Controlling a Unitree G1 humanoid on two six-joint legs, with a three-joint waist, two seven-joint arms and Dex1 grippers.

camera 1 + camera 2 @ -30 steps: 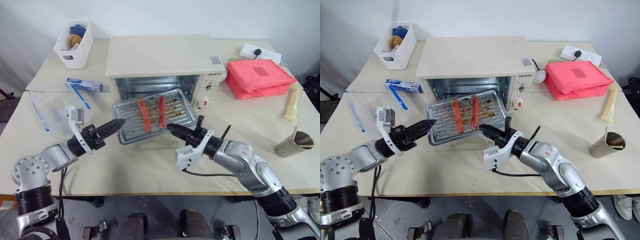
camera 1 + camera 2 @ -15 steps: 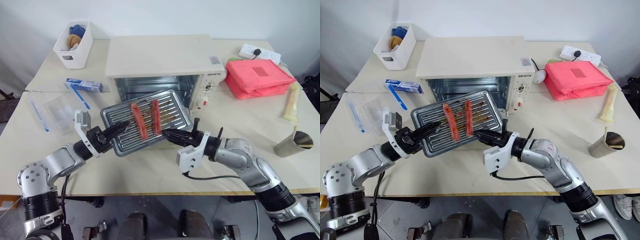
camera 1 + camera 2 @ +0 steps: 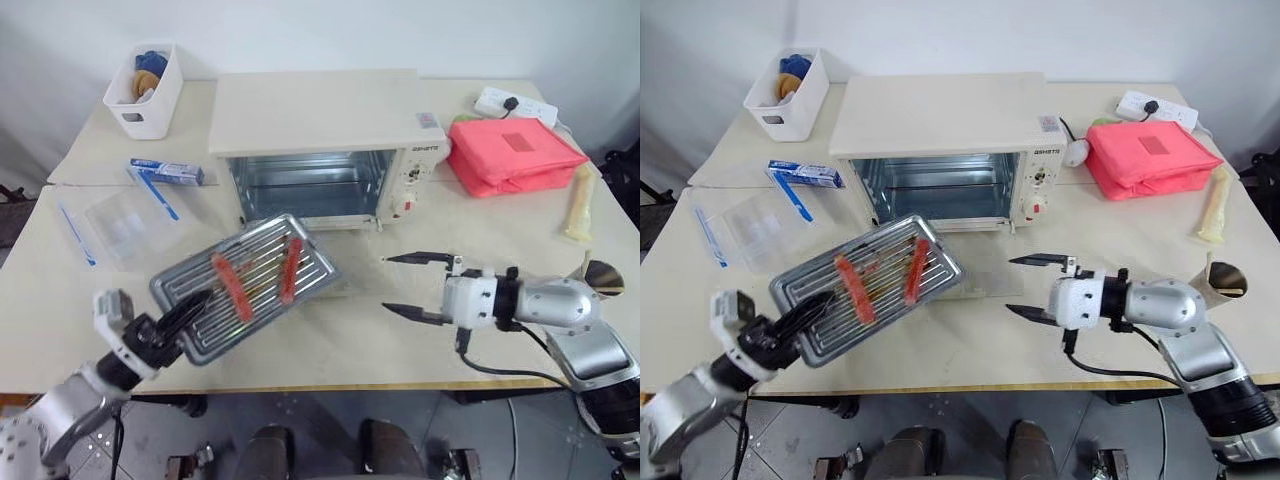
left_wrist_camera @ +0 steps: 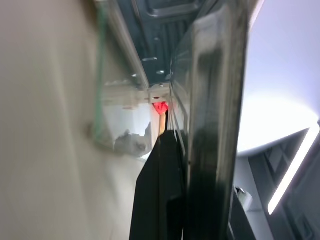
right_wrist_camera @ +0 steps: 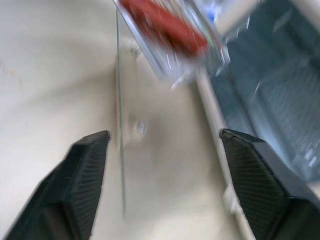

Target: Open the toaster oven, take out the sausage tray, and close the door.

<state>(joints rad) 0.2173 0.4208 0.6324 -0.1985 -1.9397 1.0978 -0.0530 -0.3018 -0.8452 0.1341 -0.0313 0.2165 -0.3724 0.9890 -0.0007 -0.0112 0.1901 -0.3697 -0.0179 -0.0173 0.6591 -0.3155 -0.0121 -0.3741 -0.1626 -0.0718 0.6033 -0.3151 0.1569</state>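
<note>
Seen edge-on, the sausage tray (image 4: 212, 100) is standing against the left gripper (image 4: 170, 200), whose dark fingers (image 4: 157, 200) are pinching its rim; a red spot is showing beyond.

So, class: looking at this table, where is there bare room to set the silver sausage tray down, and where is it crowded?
Bare tabletop lies along the near edge, between the silver sausage tray and the open right pincer. More room lies right of the cream toaster oven, below the red pouch. The left side is crowded: the clear plastic bag and blue box.

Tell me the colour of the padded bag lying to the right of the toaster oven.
The padded bag is coral red, seen best in the right eye view.
</note>
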